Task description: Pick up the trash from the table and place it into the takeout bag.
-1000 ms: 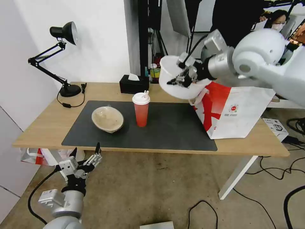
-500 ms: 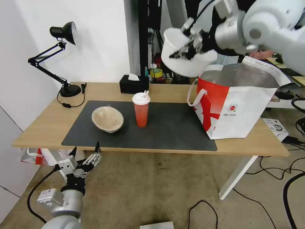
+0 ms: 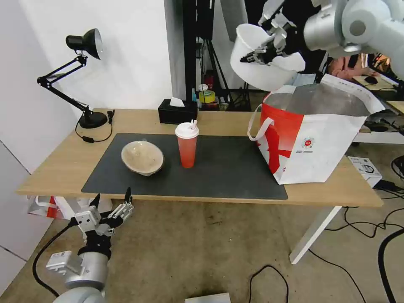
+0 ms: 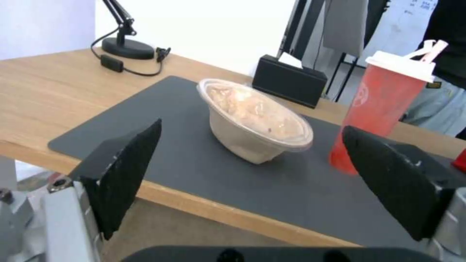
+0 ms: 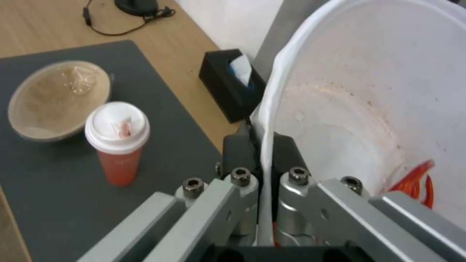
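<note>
Right gripper (image 3: 261,54) pinches white bowl (image 3: 263,67) by its rim above takeout bag (image 3: 313,139), ready for dropping (left gripper (image 3: 110,209) parked, fingers spread).

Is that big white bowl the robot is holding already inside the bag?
Not yet. The right gripper pinches the white bowl's rim, holding it tilted in the air above the open takeout bag, near its left edge.

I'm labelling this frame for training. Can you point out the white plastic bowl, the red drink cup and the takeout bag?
Wide white plastic bowl (image 3: 261,71), head view: outer wall.
Red drink cup with white lid (image 3: 187,151), head view: red body.
Boxy white-and-red takeout bag (image 3: 328,155), head view: white front panel.
</note>
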Controlling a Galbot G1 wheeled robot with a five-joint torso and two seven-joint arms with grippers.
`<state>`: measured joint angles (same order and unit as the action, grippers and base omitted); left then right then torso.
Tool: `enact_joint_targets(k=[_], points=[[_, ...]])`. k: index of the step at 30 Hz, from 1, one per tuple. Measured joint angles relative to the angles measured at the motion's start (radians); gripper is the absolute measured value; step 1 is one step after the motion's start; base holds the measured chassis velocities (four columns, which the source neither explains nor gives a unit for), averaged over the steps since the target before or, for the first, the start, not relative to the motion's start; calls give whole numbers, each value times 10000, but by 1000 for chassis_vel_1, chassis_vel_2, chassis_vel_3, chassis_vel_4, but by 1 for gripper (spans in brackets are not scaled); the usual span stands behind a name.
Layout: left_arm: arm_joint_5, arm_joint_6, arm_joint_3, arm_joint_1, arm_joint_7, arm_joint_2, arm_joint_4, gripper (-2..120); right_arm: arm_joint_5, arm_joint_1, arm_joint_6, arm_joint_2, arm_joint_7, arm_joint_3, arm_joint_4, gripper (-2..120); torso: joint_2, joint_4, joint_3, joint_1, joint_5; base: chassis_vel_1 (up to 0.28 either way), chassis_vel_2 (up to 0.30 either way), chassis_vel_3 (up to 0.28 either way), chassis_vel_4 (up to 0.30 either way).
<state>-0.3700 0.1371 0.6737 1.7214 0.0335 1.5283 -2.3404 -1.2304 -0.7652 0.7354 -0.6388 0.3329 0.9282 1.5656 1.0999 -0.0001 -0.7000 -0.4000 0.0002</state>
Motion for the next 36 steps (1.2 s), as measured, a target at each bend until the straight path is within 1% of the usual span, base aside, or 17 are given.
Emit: enact_joint_targets(k=[9,14,15,19,20,22,24,25,29,30,34,36], points=[[24,-5,-11,54,1,-7,-14,100,85,618,0,483,-32,-482,282,0,0,1,0,0,-1,0,0,0,0],[70,-12,-24,183,1,-41,-106,100,279,1882,0,1367,-41,-1488,504,0,0,0,0,0,1,0,0,0,0],[70,-12,-24,183,1,-41,-106,100,279,1882,0,1367,-41,-1488,504,0,0,0,0,0,1,0,0,0,0],[154,-32,-55,269,-3,-33,-108,100,387,3413,0,2004,-35,-2755,691,0,1,0,0,0,-2,0,0,0,0],[154,-32,-55,269,-3,-33,-108,100,387,3413,0,2004,-35,-2755,691,0,1,0,0,0,-2,0,0,0,0],[186,-34,-62,297,-7,-39,-117,100,403,4086,0,2207,-37,-3354,833,0,0,0,0,0,3,0,0,0,0],[232,-34,-74,319,-10,-31,-119,100,481,4615,0,2360,-34,-3841,929,0,1,0,1,0,-1,0,0,0,0],[232,-34,-74,319,-10,-31,-119,100,481,4615,0,2360,-34,-3841,929,0,1,0,1,0,-1,0,0,0,0],[337,-37,-151,359,-13,34,-113,100,637,5531,0,2521,-7,-4672,881,0,1,1,1,1,-2,0,0,0,0],[337,-37,-151,359,-13,34,-113,100,637,5531,0,2521,-7,-4672,881,0,1,1,1,1,-2,0,0,0,0],[381,-45,-160,384,-15,54,-91,100,877,6664,-1,2555,56,-5636,798,0,1,0,1,1,-1,0,0,0,0],[383,-46,-158,387,-15,55,-89,100,924,6903,-1,2554,61,-5801,781,0,1,0,1,1,0,0,0,0,0]])
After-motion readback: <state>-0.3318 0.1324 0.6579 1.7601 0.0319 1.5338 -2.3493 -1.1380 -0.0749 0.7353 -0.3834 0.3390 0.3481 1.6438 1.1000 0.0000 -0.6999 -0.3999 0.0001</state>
